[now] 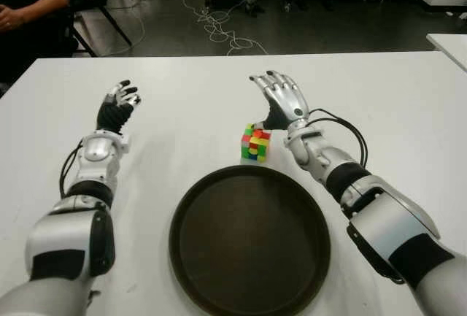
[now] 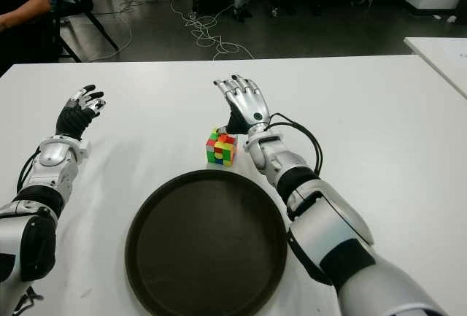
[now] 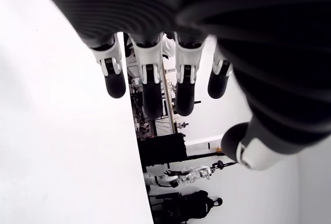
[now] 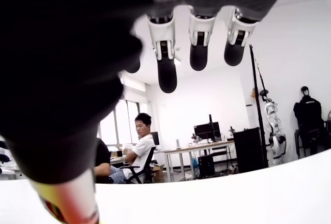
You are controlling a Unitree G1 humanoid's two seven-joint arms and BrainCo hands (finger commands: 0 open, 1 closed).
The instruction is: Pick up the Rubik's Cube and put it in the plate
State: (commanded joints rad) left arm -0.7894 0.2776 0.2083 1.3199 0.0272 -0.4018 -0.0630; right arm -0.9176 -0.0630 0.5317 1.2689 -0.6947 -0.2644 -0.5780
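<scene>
The Rubik's Cube (image 1: 255, 143) stands on the white table (image 1: 182, 133), just beyond the far rim of the dark brown round plate (image 1: 248, 243). The plate holds nothing. My right hand (image 1: 281, 98) is raised directly behind and to the right of the cube, palm toward it, open with its fingers (image 4: 198, 48) spread. Its thumb reaches down next to the cube's top right corner; whether it touches the cube I cannot tell. My left hand (image 1: 119, 104) shows far out on the left of the table, well away from the cube, fingers (image 3: 151, 87) relaxed and holding nothing.
A person (image 1: 22, 9) sits on a chair beyond the table's far left corner. Cables (image 1: 219, 28) lie on the floor behind the table. The corner of a second white table (image 1: 449, 42) shows at the far right.
</scene>
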